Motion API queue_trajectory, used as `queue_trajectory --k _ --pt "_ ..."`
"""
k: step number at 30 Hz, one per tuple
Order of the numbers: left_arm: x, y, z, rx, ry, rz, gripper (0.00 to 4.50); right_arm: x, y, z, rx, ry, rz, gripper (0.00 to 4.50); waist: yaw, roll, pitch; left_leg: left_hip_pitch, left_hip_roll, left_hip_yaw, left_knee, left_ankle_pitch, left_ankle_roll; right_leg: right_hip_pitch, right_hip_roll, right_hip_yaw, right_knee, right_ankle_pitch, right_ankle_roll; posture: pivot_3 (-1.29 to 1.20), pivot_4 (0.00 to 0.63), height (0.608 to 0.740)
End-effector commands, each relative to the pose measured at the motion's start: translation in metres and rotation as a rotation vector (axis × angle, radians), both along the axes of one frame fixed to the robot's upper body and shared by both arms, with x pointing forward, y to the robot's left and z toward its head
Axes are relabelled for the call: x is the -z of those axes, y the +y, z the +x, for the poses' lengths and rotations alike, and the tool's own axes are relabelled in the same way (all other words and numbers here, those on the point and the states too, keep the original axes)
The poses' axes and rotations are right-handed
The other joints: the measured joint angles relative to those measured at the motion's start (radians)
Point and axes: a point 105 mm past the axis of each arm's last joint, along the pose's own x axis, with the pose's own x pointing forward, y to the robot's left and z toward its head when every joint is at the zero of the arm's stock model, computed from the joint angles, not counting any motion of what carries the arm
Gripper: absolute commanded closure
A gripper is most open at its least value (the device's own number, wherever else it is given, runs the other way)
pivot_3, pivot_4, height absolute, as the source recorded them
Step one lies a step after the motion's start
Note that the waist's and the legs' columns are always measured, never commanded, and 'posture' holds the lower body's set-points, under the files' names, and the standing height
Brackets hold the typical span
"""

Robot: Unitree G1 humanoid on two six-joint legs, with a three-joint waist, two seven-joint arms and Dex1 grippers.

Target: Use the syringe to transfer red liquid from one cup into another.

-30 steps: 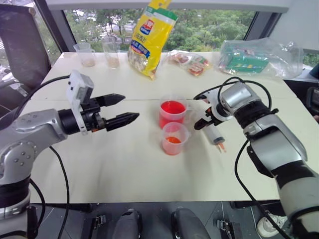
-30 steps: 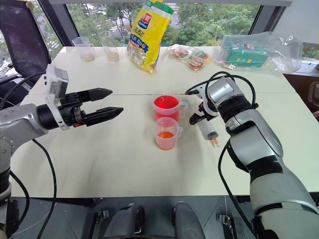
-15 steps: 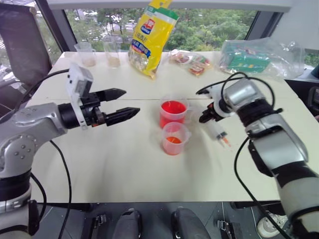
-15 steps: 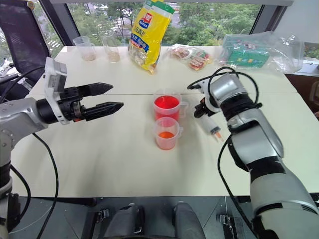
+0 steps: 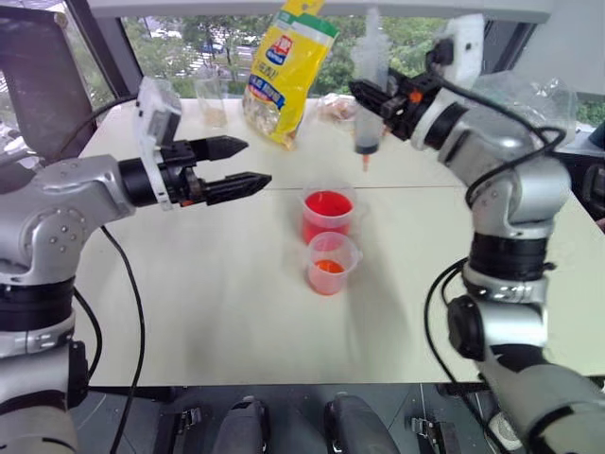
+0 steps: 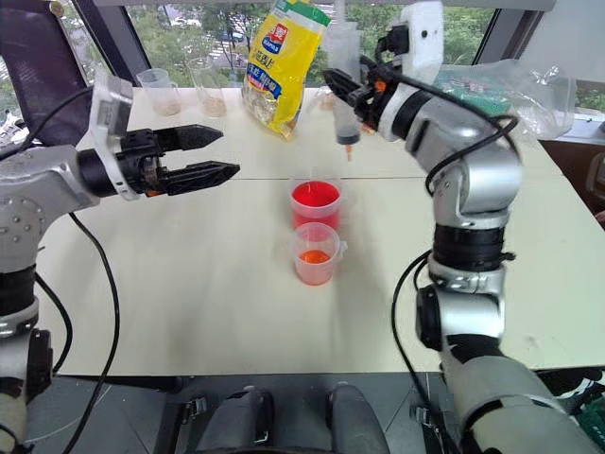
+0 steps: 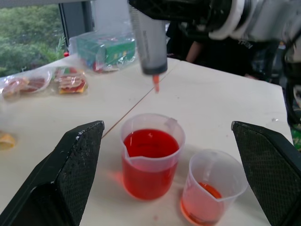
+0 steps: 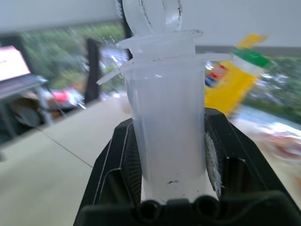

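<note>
Now that the right pincer (image 5: 386, 97), clamped on the syringe (image 5: 368, 99), has lifted it off the surface (image 5: 236, 312) upright above the taller red cup (image 5: 327, 214), drawing likely comes next; the left pincer (image 5: 248, 161) waits agape.

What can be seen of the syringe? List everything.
The syringe is a clear plastic tube with a flange and plunger top at its upper end and a small orange-red tip at the bottom. It hangs upright in the air, tip down, above the table and just behind the taller cup of red liquid. The right gripper is shut on its barrel; the right wrist view shows the black fingers pressing both sides. Nothing else touches it.
</note>
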Motion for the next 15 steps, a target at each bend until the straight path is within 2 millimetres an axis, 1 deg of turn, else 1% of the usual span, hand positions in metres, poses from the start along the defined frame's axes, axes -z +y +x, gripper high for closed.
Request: queue_trajectory --k 1,4,6,8,10,13,15 --pt "-0.013 -0.001 0.001 0.006 -0.062 -0.002 0.0 -0.002 0.013 -0.017 -0.05 -0.131 0.055 3.11 0.001 0.0 0.0 0.0 0.0 0.0 0.0 0.0 0.0 0.0 0.0 0.0 0.0 0.0 0.0 0.0 0.15 0.74" --pt "-0.017 -0.003 0.003 0.009 -0.072 -0.01 0.0 0.019 0.023 -0.018 -0.066 -0.138 0.063 3.11 0.0 0.0 0.0 0.0 0.0 0.0 0.0 0.0 0.0 0.0 0.0 0.0 0.0 0.0 0.0 0.0 0.15 0.74" --pt "-0.022 -0.007 0.007 0.009 -0.086 -0.024 0.0 0.036 0.026 -0.017 -0.062 -0.141 0.042 3.11 0.0 0.0 0.0 0.0 0.0 0.0 0.0 0.0 0.0 -0.001 0.0 0.0 0.0 0.0 0.0 0.0 0.15 0.74" --pt "-0.024 -0.01 0.012 0.007 -0.094 -0.031 0.0 0.049 0.028 -0.015 -0.057 -0.136 0.025 3.11 0.001 0.0 0.0 0.0 0.0 0.0 0.0 0.0 0.0 0.0 0.0 0.0 0.0 0.0 0.0 0.0 0.15 0.74" --pt "-0.024 -0.016 0.015 0.013 -0.1 -0.031 0.0 0.057 0.028 -0.013 -0.046 -0.14 0.002 3.11 0.0 0.0 0.0 0.0 0.0 0.0 0.0 0.0 -0.001 0.0 0.0 0.0 0.001 0.0 0.0 0.0 0.15 0.74" --pt "-0.023 -0.031 0.021 0.041 -0.103 -0.044 0.0 0.067 0.029 -0.012 -0.044 -0.14 -0.024 3.11 0.001 0.0 0.0 0.001 0.0 0.0 0.0 0.001 -0.001 0.0 0.0 0.0 0.002 0.0 0.0 0.0 0.15 0.74" --pt "-0.02 -0.042 0.021 0.078 -0.098 -0.04 0.0 0.07 0.028 -0.011 -0.04 -0.14 -0.033 3.11 0.001 0.0 0.0 0.001 0.0 0.0 0.001 0.001 -0.001 0.0 0.001 0.0 0.003 0.0 0.0 0.0 0.15 0.74"
